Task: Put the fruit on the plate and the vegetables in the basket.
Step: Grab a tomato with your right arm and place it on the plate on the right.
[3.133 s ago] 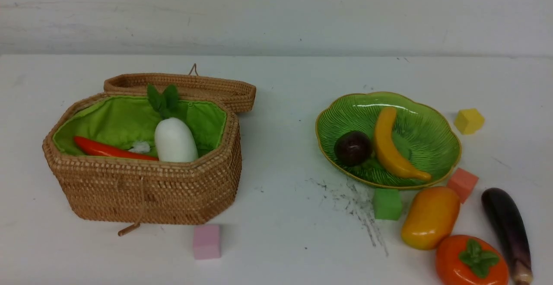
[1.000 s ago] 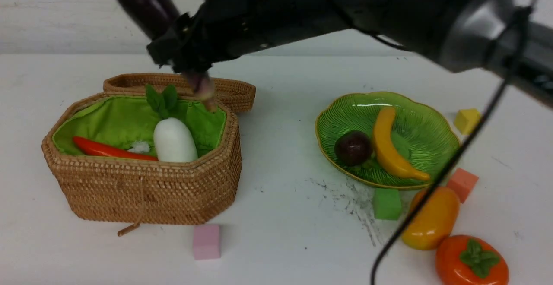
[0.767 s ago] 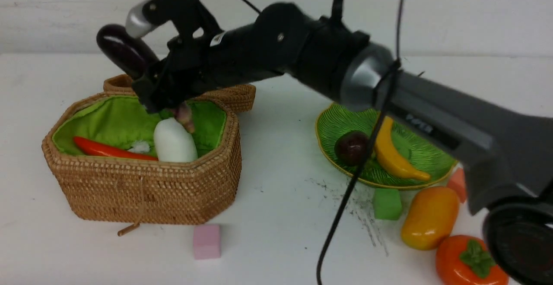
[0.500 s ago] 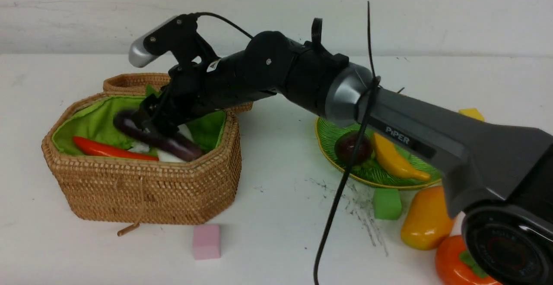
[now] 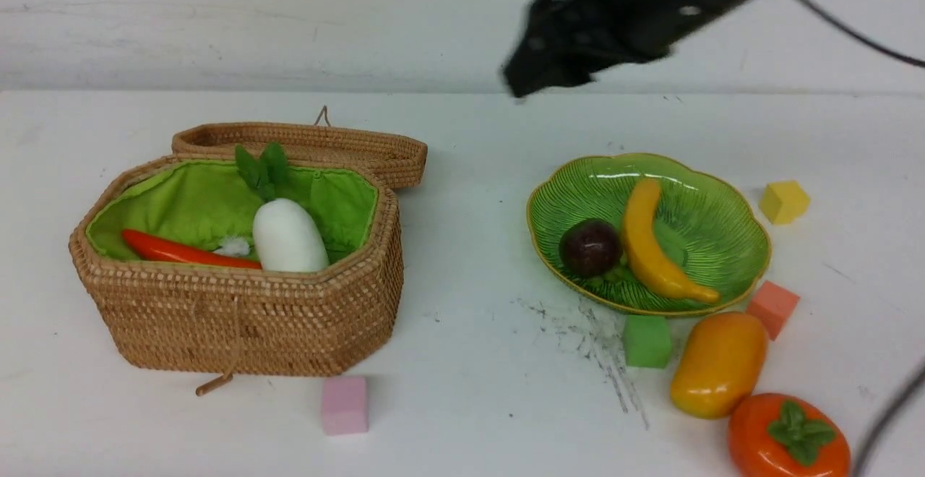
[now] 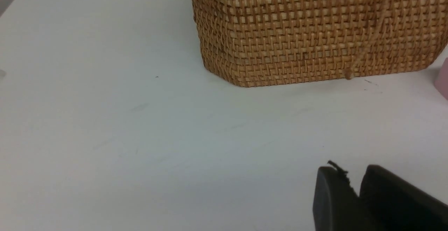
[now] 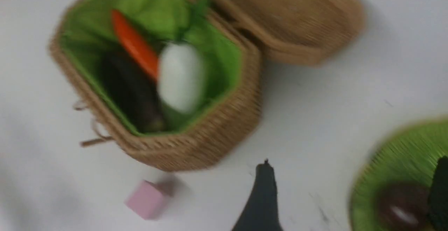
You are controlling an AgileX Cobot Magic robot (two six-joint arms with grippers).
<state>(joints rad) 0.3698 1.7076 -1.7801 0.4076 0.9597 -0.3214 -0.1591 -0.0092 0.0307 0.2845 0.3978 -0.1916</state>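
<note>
Basket (image 5: 238, 318): 3 vegetables (image 7: 180, 77); plate (image 5: 715, 217): 2 fruits (image 5: 650, 246); right pincer (image 7: 353, 175) spread, left pincer (image 6: 350, 178) closed

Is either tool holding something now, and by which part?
Nothing is held: the right tool is open and empty, and the left tool grips nothing.

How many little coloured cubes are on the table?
4: pink cube before the basket; green cube and orange cube by the plate's near edge; yellow cube at its right side. More may hide.
</note>
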